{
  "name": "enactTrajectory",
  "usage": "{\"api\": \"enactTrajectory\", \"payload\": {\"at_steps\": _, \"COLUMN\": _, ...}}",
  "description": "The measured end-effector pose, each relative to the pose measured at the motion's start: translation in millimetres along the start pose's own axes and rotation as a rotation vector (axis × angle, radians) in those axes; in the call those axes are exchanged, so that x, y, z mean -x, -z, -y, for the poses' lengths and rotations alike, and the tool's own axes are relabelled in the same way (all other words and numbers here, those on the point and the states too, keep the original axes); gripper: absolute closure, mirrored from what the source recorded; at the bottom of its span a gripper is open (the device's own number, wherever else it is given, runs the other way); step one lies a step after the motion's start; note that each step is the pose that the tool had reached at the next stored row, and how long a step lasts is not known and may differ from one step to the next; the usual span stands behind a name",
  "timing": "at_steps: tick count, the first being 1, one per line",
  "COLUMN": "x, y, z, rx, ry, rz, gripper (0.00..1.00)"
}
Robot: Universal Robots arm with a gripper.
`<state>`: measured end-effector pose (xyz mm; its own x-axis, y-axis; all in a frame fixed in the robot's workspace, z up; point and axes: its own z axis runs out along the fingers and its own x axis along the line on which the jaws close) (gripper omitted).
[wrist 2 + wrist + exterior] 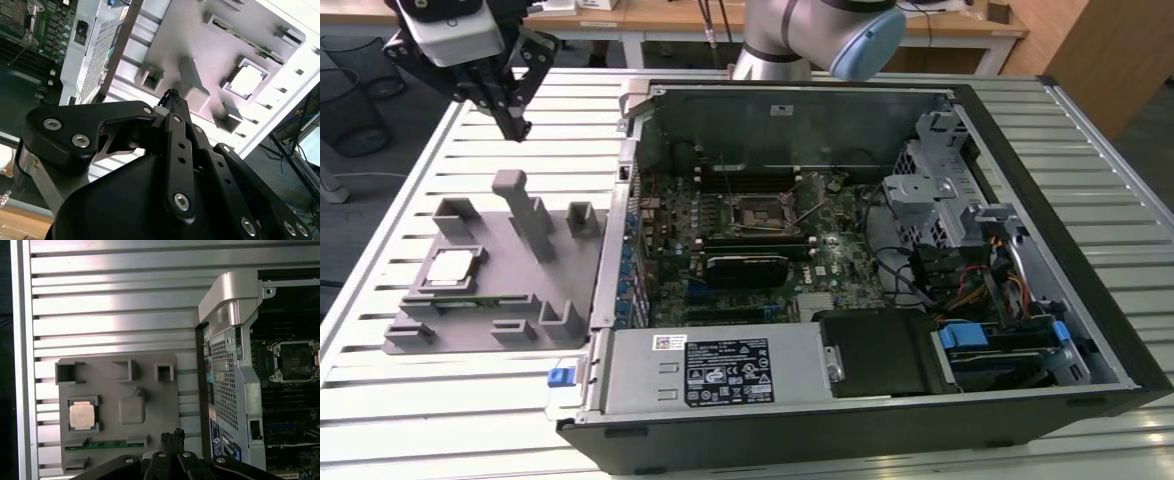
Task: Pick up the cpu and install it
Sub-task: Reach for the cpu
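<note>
Gripper (518, 128) hangs high above the edge of the grey holder (467, 335), clenched, fingertips pinched together on nothing. The cpu (450, 268) lies flat in its square pocket on that holder, well apart from the gripper, with a green strip (464, 300) just beside it. The holder sits on the slatted tabletop (440, 410), right next to the open computer case (720, 370) with its socket (761, 212).

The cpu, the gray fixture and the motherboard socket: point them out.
cpu (81, 416), first wrist view, middle of its silvery top.
gray fixture (160, 410), first wrist view, bare flat part of its base.
motherboard socket (762, 211), exterior view, its dark centre.
</note>
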<state>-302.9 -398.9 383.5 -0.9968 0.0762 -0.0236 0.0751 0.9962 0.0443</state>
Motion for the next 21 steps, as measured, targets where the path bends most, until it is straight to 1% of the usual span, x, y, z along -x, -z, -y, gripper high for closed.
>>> {"api": "enactTrajectory", "payload": {"at_steps": 21, "x": -20.7, "y": -1.0, "z": 1.6, "rx": 0.0, "ry": 0.0, "rz": -0.0001, "gripper": 0.89}}
